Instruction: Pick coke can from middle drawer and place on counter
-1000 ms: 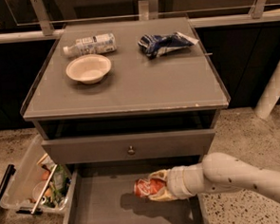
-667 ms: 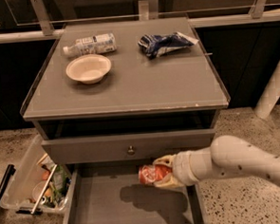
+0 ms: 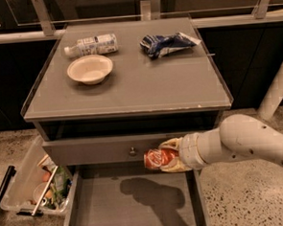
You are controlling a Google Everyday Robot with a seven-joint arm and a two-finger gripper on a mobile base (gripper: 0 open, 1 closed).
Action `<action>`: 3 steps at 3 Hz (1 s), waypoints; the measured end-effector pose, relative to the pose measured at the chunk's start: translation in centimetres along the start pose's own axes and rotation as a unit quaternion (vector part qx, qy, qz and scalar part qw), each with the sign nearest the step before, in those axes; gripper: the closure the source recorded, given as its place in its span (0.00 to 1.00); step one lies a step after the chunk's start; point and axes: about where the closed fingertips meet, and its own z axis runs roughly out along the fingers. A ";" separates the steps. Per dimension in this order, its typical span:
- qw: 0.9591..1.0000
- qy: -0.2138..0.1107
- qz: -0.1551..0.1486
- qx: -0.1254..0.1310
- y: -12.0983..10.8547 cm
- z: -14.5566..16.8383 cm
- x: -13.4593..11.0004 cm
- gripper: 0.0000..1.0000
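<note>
The red coke can (image 3: pixel 157 158) is held on its side in my gripper (image 3: pixel 167 156), whose yellowish fingers (image 3: pixel 172 144) are shut around it. The can hangs in the air above the open middle drawer (image 3: pixel 133 206), in front of the grey drawer front with a round knob (image 3: pixel 132 151). Its shadow falls on the drawer's bare floor. The counter (image 3: pixel 130 82) lies above and behind, its front edge a little higher than the can. My white arm (image 3: pixel 249 142) comes in from the right.
On the counter stand a beige bowl (image 3: pixel 90 69), a clear plastic bottle (image 3: pixel 91 45) lying down, and a blue-and-white snack bag (image 3: pixel 168 42). A clear bin of clutter (image 3: pixel 35 181) sits on the floor left of the drawer. A white post (image 3: pixel 277 90) stands at the right.
My gripper has lifted the can up out of the drawer, from just above its floor to the level of the drawer front above it. The arm has risen with it.
</note>
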 end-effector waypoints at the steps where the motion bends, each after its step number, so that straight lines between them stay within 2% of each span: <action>1: 1.000 0.005 -0.008 0.007 -0.1 -1.0 -0.6 1.00; 2: 0.999 0.001 -0.029 0.032 -1.1 -4.5 -2.5 1.00; 3: 0.996 -0.010 -0.053 0.066 -2.8 -9.5 -4.4 1.00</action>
